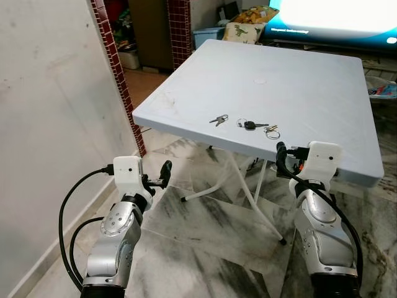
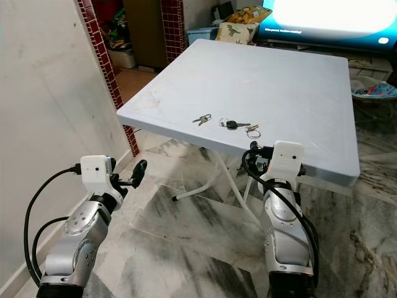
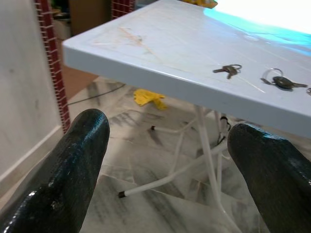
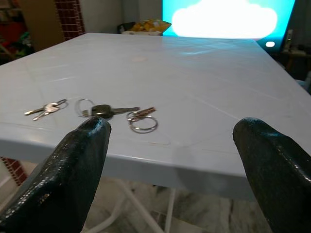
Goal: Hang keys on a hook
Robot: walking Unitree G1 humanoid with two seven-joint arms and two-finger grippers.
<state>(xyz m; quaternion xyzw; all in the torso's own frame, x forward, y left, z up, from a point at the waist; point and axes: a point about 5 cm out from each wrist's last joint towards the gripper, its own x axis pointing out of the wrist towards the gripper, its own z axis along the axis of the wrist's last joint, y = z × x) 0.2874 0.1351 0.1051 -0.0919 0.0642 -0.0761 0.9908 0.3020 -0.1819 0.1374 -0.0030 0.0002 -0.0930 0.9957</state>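
Three key sets (perhaps), white table

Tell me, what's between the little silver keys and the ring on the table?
The black-headed key lies between the silver keys and the ring, seen in both eye views and the right wrist view.

Two silver arms with rounded, jointed metal housings, each topped by a white boxy wrist module bearing a small dark dot. Looping black cables run alongside both arms. Left gripper and right gripper: thick, glossy black fingers with rounded tips.
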